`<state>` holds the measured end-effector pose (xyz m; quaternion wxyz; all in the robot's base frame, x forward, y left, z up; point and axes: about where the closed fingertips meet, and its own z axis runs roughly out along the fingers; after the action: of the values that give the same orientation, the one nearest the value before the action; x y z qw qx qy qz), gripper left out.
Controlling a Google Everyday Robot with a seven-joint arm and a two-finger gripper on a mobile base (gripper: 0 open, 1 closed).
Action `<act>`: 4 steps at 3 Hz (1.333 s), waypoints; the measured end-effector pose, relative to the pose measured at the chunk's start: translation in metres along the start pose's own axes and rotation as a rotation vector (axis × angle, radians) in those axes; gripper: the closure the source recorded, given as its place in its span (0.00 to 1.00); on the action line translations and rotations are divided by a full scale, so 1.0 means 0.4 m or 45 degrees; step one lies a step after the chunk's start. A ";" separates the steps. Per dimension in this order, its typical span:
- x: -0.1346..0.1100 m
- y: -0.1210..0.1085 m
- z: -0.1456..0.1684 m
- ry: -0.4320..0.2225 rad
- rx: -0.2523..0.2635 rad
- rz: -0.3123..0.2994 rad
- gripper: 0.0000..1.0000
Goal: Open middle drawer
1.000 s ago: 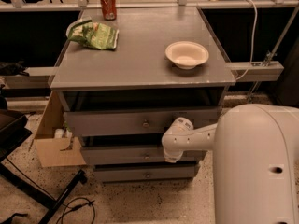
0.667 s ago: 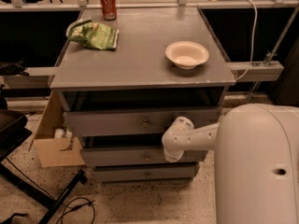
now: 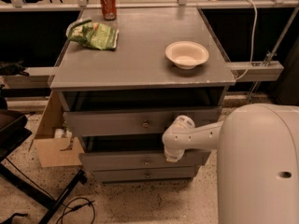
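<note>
Where the arm reaches in from the right, wrist bent downward, gripper meets the middle drawer right of its knob; its grip cannot be told.

A speckled floor is seen under a grey cabinet, and a cardboard box is set beside it. The tool is held at the cabinet's front, below the tabletop.
</note>
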<state>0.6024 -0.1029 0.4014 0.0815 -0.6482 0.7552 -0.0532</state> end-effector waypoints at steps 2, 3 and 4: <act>0.042 0.037 -0.018 0.017 -0.033 0.007 1.00; 0.041 0.040 -0.020 0.019 -0.037 0.008 1.00; 0.059 0.079 -0.041 0.025 -0.069 0.006 1.00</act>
<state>0.5653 -0.1217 0.4102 0.0566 -0.6479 0.7586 -0.0392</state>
